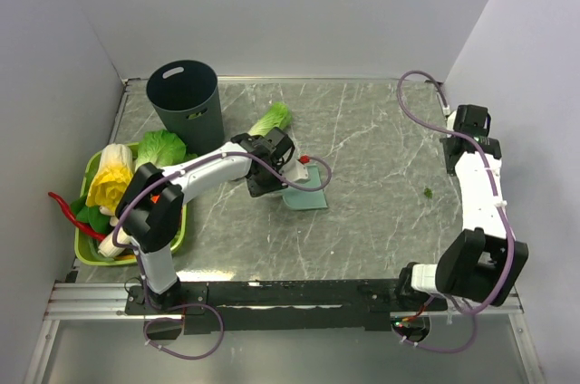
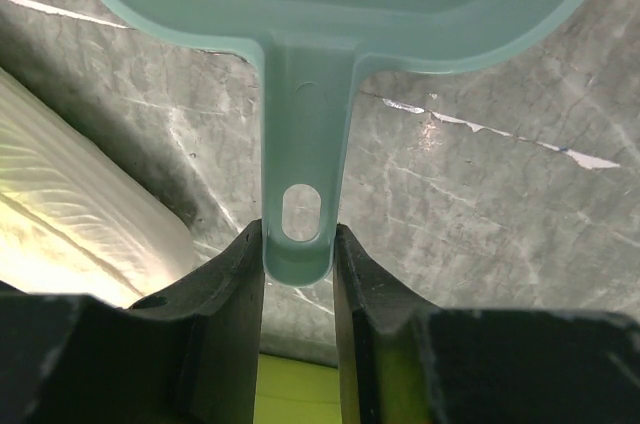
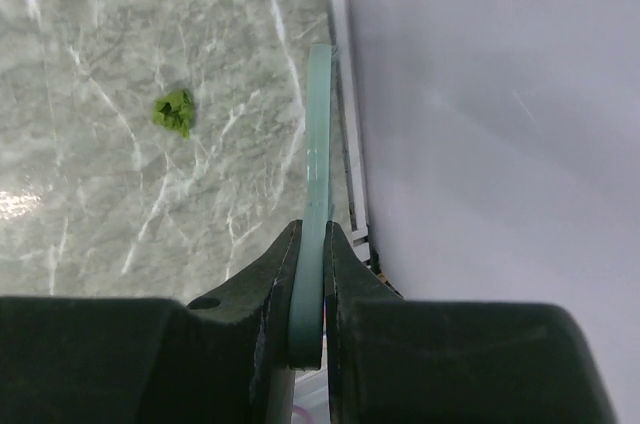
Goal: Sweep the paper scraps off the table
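One small green paper scrap point(image 1: 427, 192) lies on the grey marble table point(image 1: 381, 139) toward its right side. It also shows in the right wrist view as a paper scrap point(image 3: 175, 112) up and to the left of the fingers. My right gripper point(image 3: 312, 244) is shut on a thin teal brush handle point(image 3: 317, 134) seen edge-on, close to the table's right rim and the wall. In the top view the right gripper point(image 1: 466, 130) is by that rim. My left gripper point(image 2: 298, 254) is shut on the handle of the teal dustpan point(image 2: 300, 144). The dustpan point(image 1: 305, 192) rests mid-table.
A dark round bin point(image 1: 186, 103) stands at the back left. A pale-green cabbage point(image 1: 272, 118) lies just behind the left gripper. A lime-green tray point(image 1: 91, 259) with vegetables sits at the left edge. White walls enclose the table on three sides.
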`<state>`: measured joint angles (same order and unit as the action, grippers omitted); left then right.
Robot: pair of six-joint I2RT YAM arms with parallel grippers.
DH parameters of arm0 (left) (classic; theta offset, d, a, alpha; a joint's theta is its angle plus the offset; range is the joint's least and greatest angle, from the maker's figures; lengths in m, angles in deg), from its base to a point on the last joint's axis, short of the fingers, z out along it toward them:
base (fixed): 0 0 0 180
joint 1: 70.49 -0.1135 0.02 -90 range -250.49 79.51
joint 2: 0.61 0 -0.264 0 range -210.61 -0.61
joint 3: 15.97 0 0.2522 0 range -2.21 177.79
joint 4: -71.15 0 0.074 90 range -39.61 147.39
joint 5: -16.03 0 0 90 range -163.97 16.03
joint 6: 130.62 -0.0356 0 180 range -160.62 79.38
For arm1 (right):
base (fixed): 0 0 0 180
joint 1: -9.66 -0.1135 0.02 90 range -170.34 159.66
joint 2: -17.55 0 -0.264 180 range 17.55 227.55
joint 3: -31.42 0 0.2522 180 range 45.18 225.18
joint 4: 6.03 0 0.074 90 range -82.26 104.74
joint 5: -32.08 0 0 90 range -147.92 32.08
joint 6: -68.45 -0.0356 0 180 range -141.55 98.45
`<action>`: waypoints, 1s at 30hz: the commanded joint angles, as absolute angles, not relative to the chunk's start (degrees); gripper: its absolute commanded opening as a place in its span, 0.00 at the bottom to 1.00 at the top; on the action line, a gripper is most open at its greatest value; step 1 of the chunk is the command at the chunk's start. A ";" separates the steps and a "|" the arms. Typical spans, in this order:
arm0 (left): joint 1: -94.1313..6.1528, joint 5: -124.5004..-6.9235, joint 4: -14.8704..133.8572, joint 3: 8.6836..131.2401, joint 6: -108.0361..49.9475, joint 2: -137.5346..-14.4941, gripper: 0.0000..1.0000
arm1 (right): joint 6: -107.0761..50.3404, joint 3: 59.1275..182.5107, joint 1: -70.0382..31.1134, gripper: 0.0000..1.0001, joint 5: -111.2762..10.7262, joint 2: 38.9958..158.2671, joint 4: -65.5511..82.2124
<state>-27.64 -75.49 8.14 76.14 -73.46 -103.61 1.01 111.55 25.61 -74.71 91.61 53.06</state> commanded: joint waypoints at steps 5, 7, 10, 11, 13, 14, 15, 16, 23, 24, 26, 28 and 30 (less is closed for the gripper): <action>-27.42 -73.01 5.10 76.28 -75.52 -103.62 0.01 | -1.67 115.58 25.49 0.00 -68.92 97.96 55.17; -27.42 -73.71 3.61 76.37 -75.43 -104.23 0.01 | -3.88 116.03 24.61 0.00 -67.24 98.85 56.68; -27.33 -73.80 2.81 76.10 -75.34 -104.76 0.01 | -6.69 114.53 21.64 0.00 -63.37 98.59 57.39; -27.33 -73.80 2.72 75.93 -75.34 -104.76 0.01 | -8.09 114.36 20.57 0.00 -61.45 98.32 57.65; -27.34 -73.80 2.55 75.66 -75.25 -104.85 0.01 | -9.59 114.35 16.55 0.00 -58.55 97.01 59.41; -27.33 -73.80 2.37 75.58 -75.34 -104.93 0.01 | -10.99 114.53 14.78 0.00 -56.88 96.39 60.02; -27.33 -73.80 2.37 75.49 -75.25 -105.11 0.01 | -11.62 114.97 13.20 0.00 -53.12 95.69 61.07; -27.42 -73.80 2.37 75.40 -75.25 -105.20 0.01 | -12.32 115.23 10.05 0.00 -51.26 94.29 61.87; -27.33 -76.52 2.90 75.49 -75.51 -105.73 0.01 | -12.50 119.18 5.88 0.00 -45.96 90.94 65.83; -27.42 -76.70 2.72 75.66 -75.43 -105.81 0.01 | -12.24 119.54 6.15 0.00 -46.57 90.94 65.57; -27.42 -76.87 2.29 76.10 -75.60 -105.90 0.01 | -12.41 120.59 7.02 0.00 -47.80 91.20 63.90; -27.42 -76.79 2.02 76.37 -75.43 -106.08 0.01 | -13.46 121.12 7.12 0.00 -49.55 92.17 62.15; -27.34 -76.70 1.32 76.45 -75.52 -106.25 0.01 | -14.69 121.65 7.12 0.00 -51.32 93.39 61.18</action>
